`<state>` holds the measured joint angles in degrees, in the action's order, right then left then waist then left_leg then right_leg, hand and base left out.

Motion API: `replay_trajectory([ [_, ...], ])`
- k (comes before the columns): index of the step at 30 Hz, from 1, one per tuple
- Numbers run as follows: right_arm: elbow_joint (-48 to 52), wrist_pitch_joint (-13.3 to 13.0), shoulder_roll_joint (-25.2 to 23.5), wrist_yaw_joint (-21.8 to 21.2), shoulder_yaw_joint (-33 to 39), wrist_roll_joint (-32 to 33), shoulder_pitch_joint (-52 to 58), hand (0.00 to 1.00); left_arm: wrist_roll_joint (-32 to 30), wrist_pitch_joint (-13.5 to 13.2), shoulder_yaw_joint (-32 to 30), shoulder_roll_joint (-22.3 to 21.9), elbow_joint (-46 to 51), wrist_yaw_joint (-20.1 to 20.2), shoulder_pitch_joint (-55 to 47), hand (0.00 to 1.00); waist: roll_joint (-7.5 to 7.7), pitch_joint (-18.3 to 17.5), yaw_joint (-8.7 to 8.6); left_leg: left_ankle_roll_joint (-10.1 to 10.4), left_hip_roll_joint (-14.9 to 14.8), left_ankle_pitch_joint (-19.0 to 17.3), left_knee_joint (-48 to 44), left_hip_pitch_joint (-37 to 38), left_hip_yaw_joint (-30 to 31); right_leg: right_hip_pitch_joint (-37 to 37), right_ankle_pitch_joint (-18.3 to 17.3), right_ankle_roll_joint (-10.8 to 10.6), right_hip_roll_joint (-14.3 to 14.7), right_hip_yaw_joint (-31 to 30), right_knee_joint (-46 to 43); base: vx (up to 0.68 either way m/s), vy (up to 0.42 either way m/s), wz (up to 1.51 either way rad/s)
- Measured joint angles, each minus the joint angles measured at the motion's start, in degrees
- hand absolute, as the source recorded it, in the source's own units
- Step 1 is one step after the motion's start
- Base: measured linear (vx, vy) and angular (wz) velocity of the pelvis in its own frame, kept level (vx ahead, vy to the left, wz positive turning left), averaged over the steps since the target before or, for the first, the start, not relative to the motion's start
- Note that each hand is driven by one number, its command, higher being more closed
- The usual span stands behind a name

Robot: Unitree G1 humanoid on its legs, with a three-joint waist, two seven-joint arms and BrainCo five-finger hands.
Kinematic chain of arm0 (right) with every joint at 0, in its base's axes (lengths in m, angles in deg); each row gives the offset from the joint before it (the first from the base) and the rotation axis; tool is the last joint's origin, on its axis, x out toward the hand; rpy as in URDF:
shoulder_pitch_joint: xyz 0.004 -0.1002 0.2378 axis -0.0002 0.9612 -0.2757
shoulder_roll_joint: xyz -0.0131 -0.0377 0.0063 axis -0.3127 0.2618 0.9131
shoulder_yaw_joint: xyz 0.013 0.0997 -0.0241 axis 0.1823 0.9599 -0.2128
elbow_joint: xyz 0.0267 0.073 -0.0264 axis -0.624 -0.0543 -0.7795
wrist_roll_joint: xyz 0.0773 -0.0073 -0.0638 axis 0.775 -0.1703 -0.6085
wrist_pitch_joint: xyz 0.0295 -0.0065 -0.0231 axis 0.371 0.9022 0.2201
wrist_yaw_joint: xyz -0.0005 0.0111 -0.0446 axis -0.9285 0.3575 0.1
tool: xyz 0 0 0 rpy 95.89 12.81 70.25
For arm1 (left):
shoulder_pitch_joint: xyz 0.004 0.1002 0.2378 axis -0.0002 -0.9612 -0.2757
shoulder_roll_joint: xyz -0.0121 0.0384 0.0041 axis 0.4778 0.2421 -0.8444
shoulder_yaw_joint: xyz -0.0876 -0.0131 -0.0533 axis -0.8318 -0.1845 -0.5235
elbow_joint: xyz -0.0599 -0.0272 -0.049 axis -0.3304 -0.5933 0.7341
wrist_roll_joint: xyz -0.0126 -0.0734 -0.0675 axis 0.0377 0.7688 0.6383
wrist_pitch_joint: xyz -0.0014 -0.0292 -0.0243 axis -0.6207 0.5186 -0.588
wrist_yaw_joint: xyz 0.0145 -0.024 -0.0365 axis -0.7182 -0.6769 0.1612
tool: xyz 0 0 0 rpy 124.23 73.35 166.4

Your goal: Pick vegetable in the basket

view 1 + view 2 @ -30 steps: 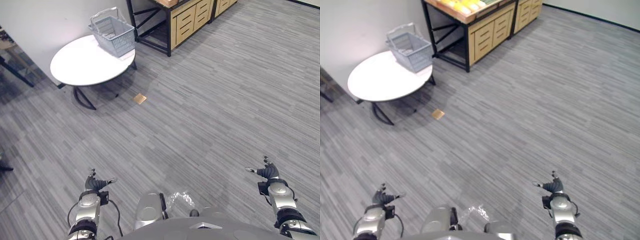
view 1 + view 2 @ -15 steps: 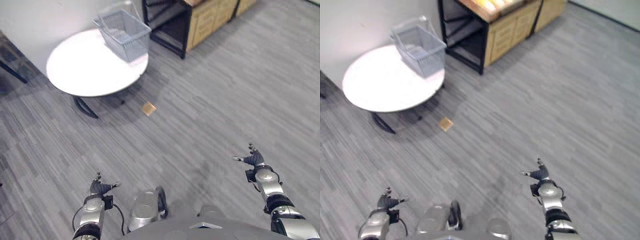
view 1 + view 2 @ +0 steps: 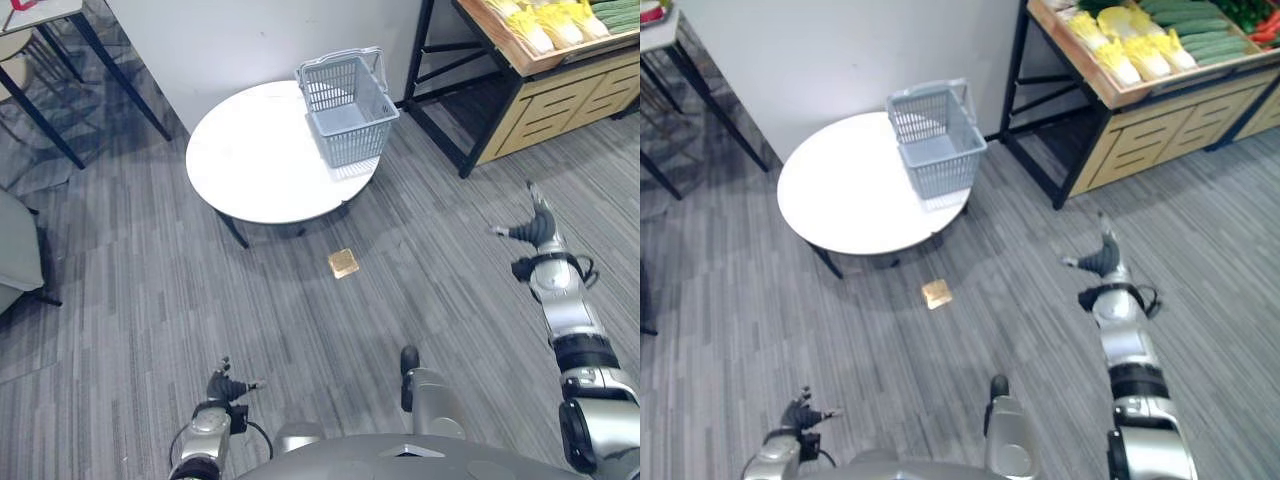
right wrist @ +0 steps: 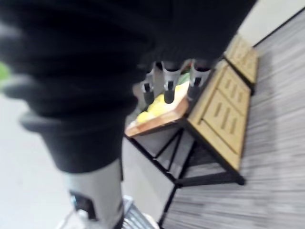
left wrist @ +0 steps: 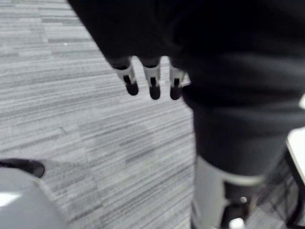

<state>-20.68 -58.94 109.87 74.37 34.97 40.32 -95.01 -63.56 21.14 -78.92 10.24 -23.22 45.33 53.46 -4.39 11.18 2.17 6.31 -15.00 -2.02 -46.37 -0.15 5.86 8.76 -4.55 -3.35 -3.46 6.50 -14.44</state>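
Note:
An empty grey basket (image 3: 347,107) stands on the far edge of a round white table (image 3: 250,160). Yellow leafy vegetables (image 3: 1130,50) and green ones (image 3: 1195,25) lie on a wooden stand (image 3: 1160,130) at the upper right. My right hand (image 3: 537,228) is raised over the floor in front of that stand, open and holding nothing; its fingers (image 4: 167,86) point toward the yellow vegetables (image 4: 152,107). My left hand (image 3: 226,385) hangs low at the lower left, open, with its fingers (image 5: 152,83) straight above the floor.
A small tan square (image 3: 343,263) lies on the grey floor just in front of the table. A black-legged table (image 3: 40,60) and a grey seat (image 3: 15,250) stand at the left. Grey floor lies between me and both the table and the stand.
The camera has swung, bringing the table nearer the middle and the vegetable stand into view. My right arm has stretched out and up; the left hand stays low.

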Motion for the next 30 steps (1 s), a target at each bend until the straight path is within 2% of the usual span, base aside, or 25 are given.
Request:
replay_trajectory([
  [1, 0.86, -0.01, -0.01, 0.22, -0.61, -0.07, -0.07, 0.00, 0.00, 0.02, 0.02, -0.37, 0.12, 0.02, -0.19, 0.00, 0.05, 0.47, 0.74, -0.51, -1.29, -0.20, -4.69, -1.59, -1.51, -2.61, -0.37, 0.49, 0.45, 0.15, 1.37, 0.47, -0.248, 0.12],
  [3, 2.80, -0.09, -0.56, 1.12, -2.62, -0.95, -1.39, 0.00, 0.01, 0.11, -0.04, -0.49, 0.67, 0.00, -0.98, 0.00, -0.07, 1.01, 2.52, -2.77, -3.35, -4.43, -14.62, -7.91, -9.62, -9.56, -1.25, 2.14, 0.53, 0.55, 5.64, 0.46, -0.189, 0.04],
  [4, 3.01, -0.10, -0.79, 1.33, -3.04, -1.07, -2.11, 0.00, 0.02, 0.10, -0.05, -0.44, 0.84, -0.01, -1.39, 0.00, -0.01, 1.03, 2.78, -2.98, -3.31, -5.40, -14.76, -9.54, -11.86, -10.95, -1.53, 2.21, 0.27, 0.61, 6.77, 0.51, -0.111, 0.07],
  [5, 3.08, -0.08, -0.95, 1.49, -4.01, -1.13, -4.04, 0.00, 0.06, 0.12, -0.14, -0.47, 1.56, -0.05, -2.30, 0.00, 0.11, 1.12, 3.59, -3.23, -2.65, -7.75, -11.56, -13.00, -17.05, -13.50, -2.12, 2.04, -0.48, 0.63, 9.01, 0.41, -0.031, 0.03],
  [7, 3.09, -0.01, -0.92, 1.43, -4.59, -1.37, -5.70, 0.00, 0.09, 0.14, -0.66, -0.56, 2.28, -0.04, -3.20, 0.00, 0.50, 1.36, 3.83, -3.03, -0.95, -9.59, -3.34, -15.23, -21.55, -15.80, -2.92, 1.05, -1.62, 1.09, 10.73, 0.46, 0.076, 0.05],
  [8, 3.09, 0.02, -0.66, 1.40, -5.12, -2.28, -6.92, 0.00, 0.09, 0.16, -1.28, -0.63, 2.52, -0.07, -3.86, 0.00, 0.87, 1.62, 3.71, -3.12, 1.01, -9.53, 5.87, -15.96, -24.63, -17.78, -3.49, -0.12, -2.83, 2.26, 11.56, 0.54, 0.188, 0.17],
  [10, 3.08, 0.03, 1.33, 1.29, -6.31, -2.86, -8.75, 0.00, 0.09, 0.18, -1.91, -0.92, 2.54, -0.09, -4.56, 0.00, 0.95, 1.67, 3.70, -3.57, 3.80, -4.77, 22.43, -15.82, -27.61, -20.63, -5.26, -3.09, -3.86, 3.25, 12.33, 0.44, 0.181, 0.17],
  [11, 2.96, 0.04, 1.72, 1.45, -6.26, -3.13, -9.55, 0.00, 0.09, 0.26, -2.62, -0.86, 2.23, -0.16, -4.74, 0.00, 1.54, 1.87, 4.32, -9.36, 5.44, -0.93, 25.17, -14.32, -28.14, -22.31, -6.47, -4.41, -4.60, 3.31, 12.35, 0.40, 0.156, 0.30],
  [12, 2.33, -0.01, 2.03, 1.24, -7.00, -3.19, -10.94, 0.00, 0.12, 0.47, -3.38, -0.97, 1.89, -0.24, -4.09, 0.00, 4.71, 1.89, 4.32, -9.73, 8.23, -1.68, 25.85, -13.51, -28.80, -22.72, -6.11, -4.56, -6.89, 3.62, 12.38, 0.51, 0.192, 0.34],
  [14, 0.53, -0.02, 3.27, 0.99, -7.30, -3.26, -14.87, 0.00, 0.26, 1.11, -4.09, -1.86, 1.50, -0.22, -2.81, 0.00, 5.59, 2.11, 5.44, -12.23, 8.64, -5.42, 22.74, -13.14, -28.82, -23.56, -3.90, -4.74, -7.60, 3.39, 10.67, 0.56, 0.207, 0.28],
  [15, 0.40, -0.05, 3.21, 0.81, -7.71, -3.27, -16.07, 0.00, 0.25, 1.18, -4.09, -2.90, 1.11, -0.21, -2.87, 0.00, 5.66, 2.22, 5.91, -12.34, 9.63, -6.30, 24.00, -10.69, -28.73, -22.51, -3.48, -4.90, -8.50, 2.92, 4.69, 0.43, 0.160, 0.16],
  [16, 0.42, -0.09, 3.15, 0.74, -8.02, -3.30, -16.18, 0.00, 0.27, 1.20, -4.13, -3.18, 0.65, -0.25, -2.95, 0.00, 5.64, 2.24, 6.22, -12.04, 10.17, -6.78, 25.42, -8.88, -28.64, -21.05, -3.51, -4.95, -8.83, 2.21, -0.36, 0.40, 0.150, 0.24],
  [17, 0.42, -0.35, 2.86, 0.46, -8.46, -3.31, -16.16, 0.00, 0.24, 1.56, -4.03, -2.79, 0.39, -0.23, -3.21, 0.00, 5.74, 2.58, 6.50, -11.64, 11.08, -7.27, 28.38, -5.09, -27.53, -16.29, -2.95, -7.94, -9.42, -0.22, -13.62, 0.31, 0.102, 0.30],
  [18, 0.39, -0.41, 2.79, 0.30, -8.66, -3.31, -16.17, 0.00, 0.20, 1.80, -4.04, -2.34, 0.40, -0.29, -3.21, 0.00, 6.06, 2.85, 6.37, -11.58, 11.54, -7.30, 29.53, -3.60, -26.81, -14.00, -3.04, -9.83, -9.17, -1.99, -20.04, 0.43, 0.040, 0.65],
  [19, 0.25, -0.48, 2.75, 0.15, -9.18, -3.32, -16.21, 0.00, 0.20, 2.20, -4.06, -1.34, 0.37, -0.43, -3.04, 0.00, 6.84, 3.50, 6.06, -11.50, 12.42, -7.30, 31.54, -0.68, -24.93, -9.20, -4.93, -10.45, -8.17, -5.25, -31.62, 0.31, -0.036, 0.77],
  [20, -0.05, -0.52, 2.75, 0.18, -9.60, -3.29, -16.28, 0.00, 0.24, 2.31, -4.09, -0.79, 0.04, -0.51, -2.95, 0.00, 6.94, 3.47, 5.98, -11.42, 12.61, -7.27, 33.14, 0.93, -23.82, -6.11, -6.92, -7.99, -7.90, -5.39, -34.38, 0.34, -0.078, 0.71],
  [21, -0.16, -0.54, 2.74, 0.19, -9.99, -3.29, -16.48, 0.00, 0.24, 2.36, -4.08, -0.71, 0.03, -0.54, -2.93, 0.00, 6.92, 3.48, 5.96, -11.18, 12.66, -7.12, 34.15, 1.73, -23.30, -4.56, -7.85, -6.30, -7.90, -5.34, -33.99, 0.24, -0.094, 0.82],
  [22, -1.07, -1.04, 2.77, 0.18, -10.38, -3.24, -17.21, 0.00, 0.41, 2.38, -4.09, -0.57, 0.06, -1.02, -2.05, 0.00, 6.73, 3.57, 4.87, -9.77, 12.46, -6.23, 37.23, 3.06, -20.31, -0.68, -9.61, -2.83, -7.98, -4.76, -26.14, 0.29, -0.141, 0.73],
  [24, -1.87, -1.01, 2.90, 0.17, -10.23, -3.24, -17.34, 0.00, 1.72, 2.31, -4.06, -0.39, 0.13, -1.16, -1.20, 0.00, 6.70, 3.58, 4.53, -8.96, 12.07, -5.73, 38.31, 3.11, -18.50, 1.03, -9.73, -2.24, -7.91, -4.96, -19.10, 0.22, -0.180, 0.73],
  [25, -2.75, -0.91, 2.93, 0.11, -10.20, -3.25, -17.34, 0.00, 3.04, 2.29, -4.03, -0.01, 0.14, -1.15, -0.05, 0.00, 6.76, 3.55, 4.38, -7.17, 11.26, -5.26, 39.38, 2.89, -16.60, 2.52, -8.08, -1.97, -7.48, -5.98, -9.00, 0.18, -0.199, 0.66],
  [26, -2.96, -0.84, 2.92, -0.01, -10.21, -3.27, -17.34, 0.00, 3.19, 2.16, -3.86, 0.25, 0.23, -1.14, 0.35, 0.00, 6.97, 3.60, 4.37, -6.16, 11.13, -5.40, 39.27, 2.59, -15.90, 2.77, -5.20, -1.91, -7.37, -5.91, -4.07, 0.27, -0.354, 0.82],
  [27, -3.15, -0.57, 2.84, -0.14, -10.22, -3.30, -17.35, 0.00, 3.60, 1.96, -3.46, 1.37, 0.82, -1.10, 0.47, 0.00, 8.65, 4.00, 4.42, -4.47, 11.95, -6.21, 38.71, 2.21, -14.35, 2.78, 4.29, -2.45, -8.26, -6.85, 1.71, 0.22, -0.345, 0.61],
  [28, -3.34, -0.58, 2.83, -0.18, -10.24, -3.31, -17.38, 0.00, 3.64, 1.70, -3.41, 2.16, 0.92, -1.09, 0.54, 0.00, 9.90, 4.44, 4.43, -3.71, 12.67, -6.69, 38.42, 2.17, -13.81, 2.74, 6.55, -3.83, -8.92, -7.13, 2.39, 0.27, -0.416, 0.46],
  [29, -4.61, -0.29, 2.85, -0.28, -10.46, -3.32, -18.86, 0.00, 4.26, 1.68, -3.23, 1.23, 0.79, -1.03, 0.73, 0.00, 7.68, 4.88, 4.83, -1.97, 10.04, -7.12, 37.10, 0.68, -13.44, 2.66, 5.51, -3.08, -6.82, -5.85, 3.13, 0.16, -0.272, 0.26],
  [30, -4.68, -0.08, 3.02, -0.35, -10.52, -3.33, -19.44, 0.00, 4.33, 1.56, -3.15, 0.89, 0.91, -1.03, 0.63, 0.00, 6.84, 4.89, 4.40, -1.63, 8.98, -7.30, 36.83, -0.52, -13.45, 2.60, 5.57, -2.85, -6.03, -5.04, 4.40, 0.18, -0.278, 0.15],
])
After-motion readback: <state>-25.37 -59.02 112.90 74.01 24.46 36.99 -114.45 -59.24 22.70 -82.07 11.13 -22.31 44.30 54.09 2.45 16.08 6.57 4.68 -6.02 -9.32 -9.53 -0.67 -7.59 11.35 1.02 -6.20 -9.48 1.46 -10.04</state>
